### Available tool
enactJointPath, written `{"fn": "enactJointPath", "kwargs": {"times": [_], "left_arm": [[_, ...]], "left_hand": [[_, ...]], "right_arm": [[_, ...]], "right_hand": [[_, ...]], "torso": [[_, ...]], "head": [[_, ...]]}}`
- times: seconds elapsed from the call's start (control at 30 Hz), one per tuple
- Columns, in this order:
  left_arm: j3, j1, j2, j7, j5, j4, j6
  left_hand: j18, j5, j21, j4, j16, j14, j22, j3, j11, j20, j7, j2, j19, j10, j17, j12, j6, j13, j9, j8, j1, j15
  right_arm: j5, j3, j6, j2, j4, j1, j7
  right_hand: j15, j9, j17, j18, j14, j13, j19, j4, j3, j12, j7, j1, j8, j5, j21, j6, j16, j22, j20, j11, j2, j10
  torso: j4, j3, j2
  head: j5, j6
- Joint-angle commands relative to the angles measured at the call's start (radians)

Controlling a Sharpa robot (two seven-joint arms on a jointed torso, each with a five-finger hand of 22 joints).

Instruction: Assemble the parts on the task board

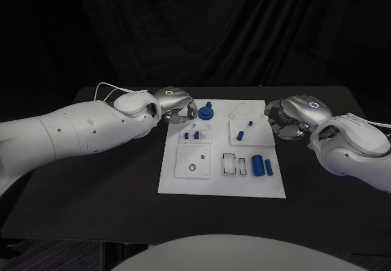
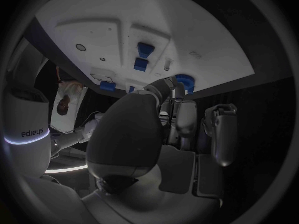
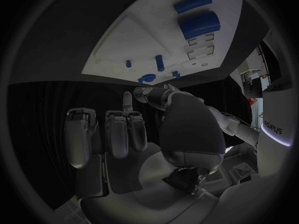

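The task board [image 1: 221,169], a white plate, lies in the middle of the black worktop [image 1: 98,186] at the centre of the head view. The left hand [image 1: 174,105] sits at the board's upper left corner, its fingers [image 1: 186,113] curled in toward a round blue part [image 1: 206,113] with an upright stem; the left wrist view shows the fingertips just beside that blue part [image 2: 184,81], but actual contact cannot be told. The right hand [image 1: 287,117] hangs at the board's upper right edge, fingers curled inward with nothing visible in them; in the right wrist view its fingers [image 3: 118,129] lie side by side, close together and clear of the board [image 3: 156,45]. On the board, two small blue pegs [image 1: 192,135] stand left of centre, two more blue pegs stand on the raised square at right, and a large blue cylinder [image 1: 257,165] with a slimmer blue bar [image 1: 268,166] beside it lies at lower right, next to two rectangular recesses [image 1: 234,164].
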Motion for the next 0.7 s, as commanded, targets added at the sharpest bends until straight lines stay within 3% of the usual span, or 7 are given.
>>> {"fn": "enactJointPath", "kwargs": {"times": [0.03,0.5,0.7], "left_arm": [[0.001,-0.005,0.004,-0.001,-0.001,-0.002,0.020],[0.001,-0.024,0.016,-0.003,-0.001,-0.015,0.022],[0.001,-0.027,0.024,-0.002,-0.001,-0.020,0.026]], "left_hand": [[-0.007,-0.001,-0.004,-0.001,-0.008,-0.002,0.214,0.006,0.001,-0.004,-0.001,-0.005,0.009,0.009,-0.004,-0.004,-0.007,-0.002,-0.001,-0.003,-0.005,0.000],[-0.007,-0.002,-0.005,0.000,-0.010,-0.003,0.214,0.007,0.001,-0.005,0.000,-0.004,0.009,0.012,-0.006,-0.008,-0.002,-0.003,0.000,-0.003,-0.006,0.000],[-0.007,-0.002,-0.007,-0.001,-0.012,-0.005,0.213,0.007,0.002,-0.005,0.001,-0.004,0.007,0.015,-0.010,-0.008,-0.001,-0.003,0.000,-0.003,-0.006,0.000]], "right_arm": [[-0.004,0.001,0.006,-0.001,0.000,-0.003,-0.012],[-0.004,0.001,0.009,0.000,0.000,-0.003,-0.012],[-0.004,0.001,0.009,0.001,0.001,-0.003,-0.012]], "right_hand": [[-0.005,-0.001,0.215,0.001,0.093,0.221,0.073,-0.007,-0.001,-0.007,-0.001,0.000,0.004,-0.004,-0.005,0.006,-0.003,0.240,-0.005,-0.003,0.008,0.073],[-0.005,-0.002,0.214,0.001,0.093,0.221,0.073,-0.008,-0.001,-0.006,-0.001,0.000,0.003,-0.004,-0.005,0.007,-0.004,0.240,-0.005,-0.003,0.009,0.073],[-0.005,-0.002,0.214,0.001,0.093,0.221,0.073,-0.008,-0.001,-0.006,-0.001,0.000,0.003,-0.004,-0.005,0.007,-0.004,0.240,-0.005,-0.003,0.009,0.073]], "torso": [[-0.0026,0.0001,0.000],[-0.0035,0.0043,0.000],[-0.0030,0.0039,-0.001]], "head": [[0.003,0.000],[0.001,0.000],[0.000,0.000]]}}
